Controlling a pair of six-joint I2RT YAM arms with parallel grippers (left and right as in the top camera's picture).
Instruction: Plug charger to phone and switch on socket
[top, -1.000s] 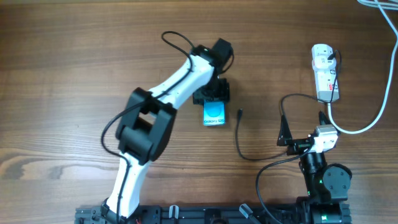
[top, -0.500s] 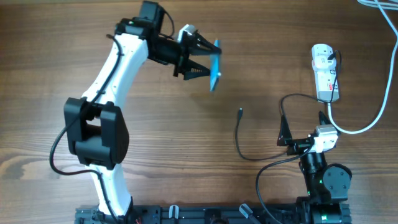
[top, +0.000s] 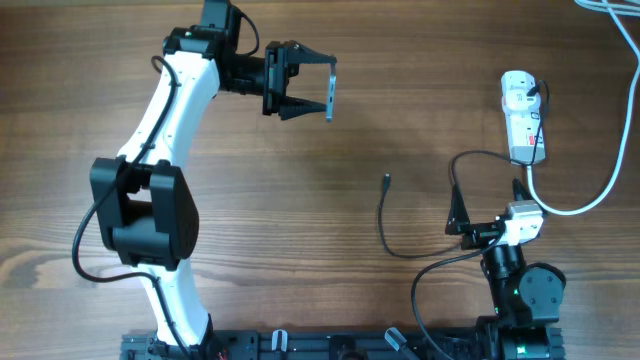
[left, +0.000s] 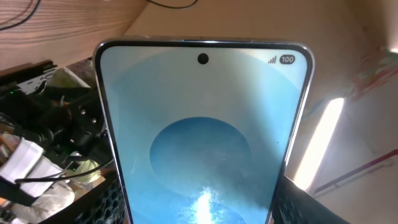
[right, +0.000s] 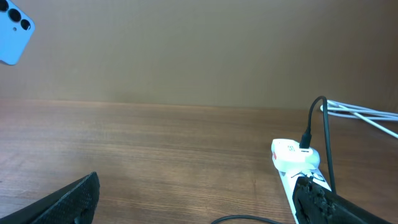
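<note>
My left gripper (top: 318, 85) is shut on the phone (top: 330, 92) and holds it on edge, high above the far middle of the table. In the left wrist view the cyan screen (left: 202, 143) fills the frame between the two fingers. The phone's pale blue back shows at the top left of the right wrist view (right: 12, 25). The charger, a thin black cable (top: 384, 225), lies on the table with its connector tip (top: 386, 181) free. Its other end is plugged into the white socket (top: 523, 125). My right gripper (top: 470, 222) is open and empty, near the front right.
A thick white cord (top: 605, 190) runs from the socket to the far right corner. The socket also shows in the right wrist view (right: 292, 155) with the black plug standing in it.
My left gripper has lifted the phone off the table, carried it up and toward the far left, and turned it on edge. The right arm has not moved.
</note>
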